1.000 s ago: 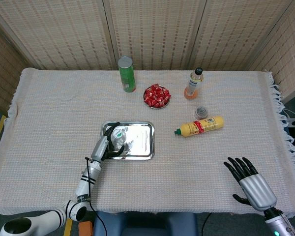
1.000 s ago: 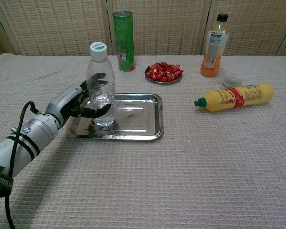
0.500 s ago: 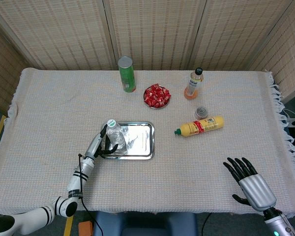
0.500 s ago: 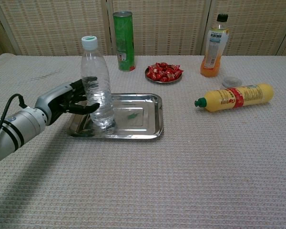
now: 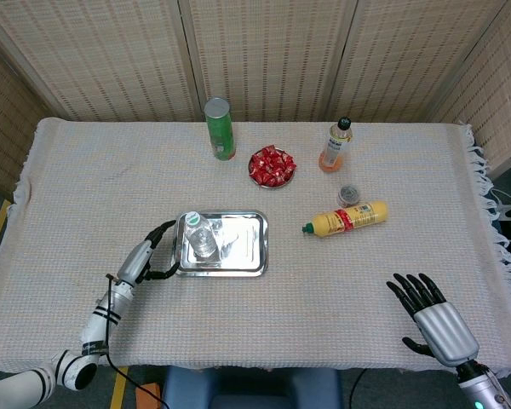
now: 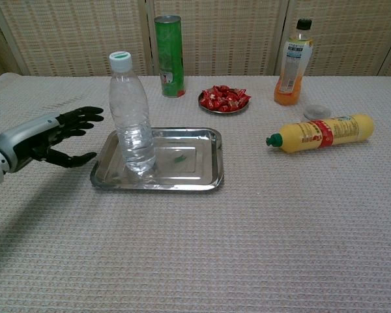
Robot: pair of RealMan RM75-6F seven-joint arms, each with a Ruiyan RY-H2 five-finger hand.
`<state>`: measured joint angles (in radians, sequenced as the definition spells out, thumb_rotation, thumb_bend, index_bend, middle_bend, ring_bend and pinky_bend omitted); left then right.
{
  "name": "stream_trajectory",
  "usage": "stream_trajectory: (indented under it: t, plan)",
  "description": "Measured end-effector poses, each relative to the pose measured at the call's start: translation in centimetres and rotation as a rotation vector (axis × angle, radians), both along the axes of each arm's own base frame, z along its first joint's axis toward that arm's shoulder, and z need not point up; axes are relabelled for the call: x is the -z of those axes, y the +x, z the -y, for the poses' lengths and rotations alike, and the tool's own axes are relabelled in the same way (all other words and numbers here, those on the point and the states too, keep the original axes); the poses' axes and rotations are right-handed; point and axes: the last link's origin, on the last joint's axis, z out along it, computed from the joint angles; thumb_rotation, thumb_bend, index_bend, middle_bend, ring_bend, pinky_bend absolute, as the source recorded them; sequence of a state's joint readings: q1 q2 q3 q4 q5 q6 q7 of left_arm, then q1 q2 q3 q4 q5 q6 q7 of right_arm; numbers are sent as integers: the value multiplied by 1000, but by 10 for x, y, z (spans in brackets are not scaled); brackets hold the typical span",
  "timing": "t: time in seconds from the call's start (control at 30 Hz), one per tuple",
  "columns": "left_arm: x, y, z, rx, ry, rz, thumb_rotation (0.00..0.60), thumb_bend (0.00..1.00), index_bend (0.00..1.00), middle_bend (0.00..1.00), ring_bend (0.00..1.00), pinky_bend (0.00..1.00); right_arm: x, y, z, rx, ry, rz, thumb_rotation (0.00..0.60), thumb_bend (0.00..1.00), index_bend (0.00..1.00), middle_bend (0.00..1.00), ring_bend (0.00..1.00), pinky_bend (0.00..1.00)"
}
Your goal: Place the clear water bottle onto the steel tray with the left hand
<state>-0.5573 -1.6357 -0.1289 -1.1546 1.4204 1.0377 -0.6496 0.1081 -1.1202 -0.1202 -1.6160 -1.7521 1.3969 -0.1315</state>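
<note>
The clear water bottle with a white cap stands upright on the left part of the steel tray; from the head view the bottle is seen from above on the tray. My left hand hovers just left of the tray, fingers spread, holding nothing and apart from the bottle; in the head view the left hand is beside the tray's left edge. My right hand is open near the table's front right, empty.
At the back stand a green can, a bowl of red candies and an orange drink bottle. A yellow bottle lies on its side at the right, a small lid behind it.
My left hand let go of the bottle and drew back to the left, off the tray. The bottle stays upright on the tray. The right hand has not moved.
</note>
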Motion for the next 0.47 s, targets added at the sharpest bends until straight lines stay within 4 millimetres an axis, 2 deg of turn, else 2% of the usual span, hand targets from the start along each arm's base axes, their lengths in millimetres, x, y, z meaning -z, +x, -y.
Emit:
stream_trajectory:
  t: [0.2, 0.3, 0.33, 0.47]
  plan:
    - [-51, -27, 23, 96, 218, -186, 600, 376, 0, 0, 0, 0, 4, 0, 1, 1, 8, -7, 600, 55, 0, 0, 0, 0]
    - [-83, -47, 46, 124, 401, -325, 600, 376, 0, 0, 0, 0, 4, 0, 1, 1, 7, -10, 600, 55, 0, 0, 0, 0]
    - [-96, -57, 60, 118, 470, -392, 600, 376, 0, 0, 0, 0, 5, 0, 1, 2, 6, -11, 600, 55, 0, 0, 0, 0]
    - [-125, -80, 94, 78, 587, -551, 600, 376, 0, 0, 0, 0, 5, 1, 0, 3, -1, -14, 600, 56, 0, 0, 0, 0]
